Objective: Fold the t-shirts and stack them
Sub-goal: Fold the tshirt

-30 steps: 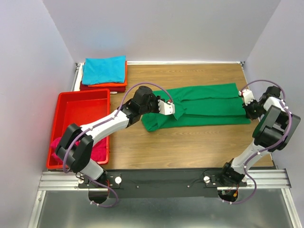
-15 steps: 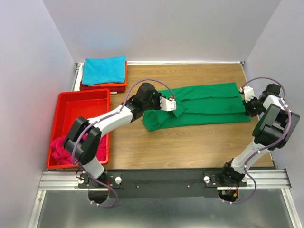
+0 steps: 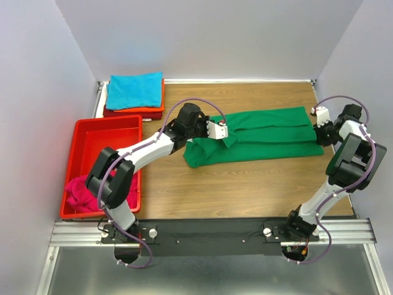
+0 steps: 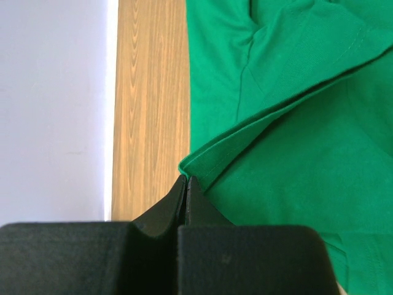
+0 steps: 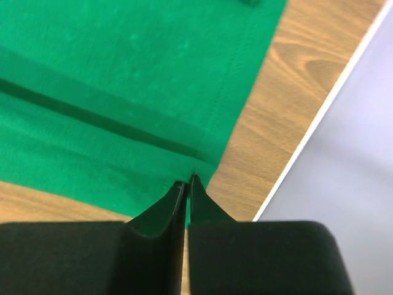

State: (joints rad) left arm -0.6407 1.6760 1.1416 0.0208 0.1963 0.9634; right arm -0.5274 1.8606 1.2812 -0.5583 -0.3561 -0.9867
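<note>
Left: a magenta t-shirt (image 3: 77, 190) lies crumpled in the red tray (image 3: 107, 121), unfolded. Rear left: a folded stack (image 3: 138, 111), with a teal t-shirt (image 3: 134, 90) on top. Centre: the left gripper (image 4: 186, 179) pinches a fold of the green t-shirt (image 3: 270, 132), which lies part-folded on the table. Right: the right gripper (image 5: 186, 180) has its jaws nearly together at the hem; whether they grip cannot be told. Judged past halfway.

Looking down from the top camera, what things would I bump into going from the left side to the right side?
tray → green shirt → right gripper
</note>
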